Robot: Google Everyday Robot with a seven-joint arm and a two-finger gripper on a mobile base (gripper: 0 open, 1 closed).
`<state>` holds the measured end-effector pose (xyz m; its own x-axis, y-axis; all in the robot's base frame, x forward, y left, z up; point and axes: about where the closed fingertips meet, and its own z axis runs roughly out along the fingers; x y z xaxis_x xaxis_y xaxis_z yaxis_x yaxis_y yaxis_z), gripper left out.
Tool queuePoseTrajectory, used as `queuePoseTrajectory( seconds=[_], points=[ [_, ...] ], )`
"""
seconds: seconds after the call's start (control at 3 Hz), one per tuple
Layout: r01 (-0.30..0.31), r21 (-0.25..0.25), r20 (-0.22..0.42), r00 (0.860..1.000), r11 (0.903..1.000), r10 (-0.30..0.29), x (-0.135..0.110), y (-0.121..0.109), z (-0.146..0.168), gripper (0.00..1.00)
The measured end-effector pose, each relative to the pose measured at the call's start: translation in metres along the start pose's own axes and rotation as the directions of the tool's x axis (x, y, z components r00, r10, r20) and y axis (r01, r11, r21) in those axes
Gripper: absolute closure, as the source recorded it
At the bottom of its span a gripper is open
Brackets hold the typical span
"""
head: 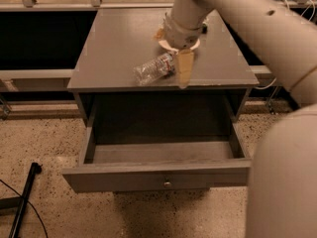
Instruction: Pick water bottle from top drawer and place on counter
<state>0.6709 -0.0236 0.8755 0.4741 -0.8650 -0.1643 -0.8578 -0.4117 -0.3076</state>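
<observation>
The water bottle, clear with a bluish label, lies on its side on the counter near the front edge. My gripper hangs from the big white arm just right of and above the bottle's cap end. It is open: one tan finger points down beside the bottle, clear of it, and the other shows at the back left. The top drawer is pulled out below. No objects show inside it, and its small round knob is on the front panel.
A white bowl sits on the counter under the gripper's wrist. The white arm fills the right side of the view. A black pole and a thin cable lie on the speckled floor at left. A metal rail runs behind the cabinet.
</observation>
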Motion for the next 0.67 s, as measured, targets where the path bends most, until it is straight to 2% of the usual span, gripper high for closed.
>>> queuePoseTrajectory(
  seconds=[0.33, 0.67],
  points=[
    [-0.066, 0.098, -0.035, 0.997, 0.9930, 0.070, 0.0483, 0.0479, -0.0645, 0.00],
    [-0.075, 0.097, -0.037, 0.996, 0.9924, 0.079, 0.0530, 0.0509, -0.0648, 0.00]
  ],
)
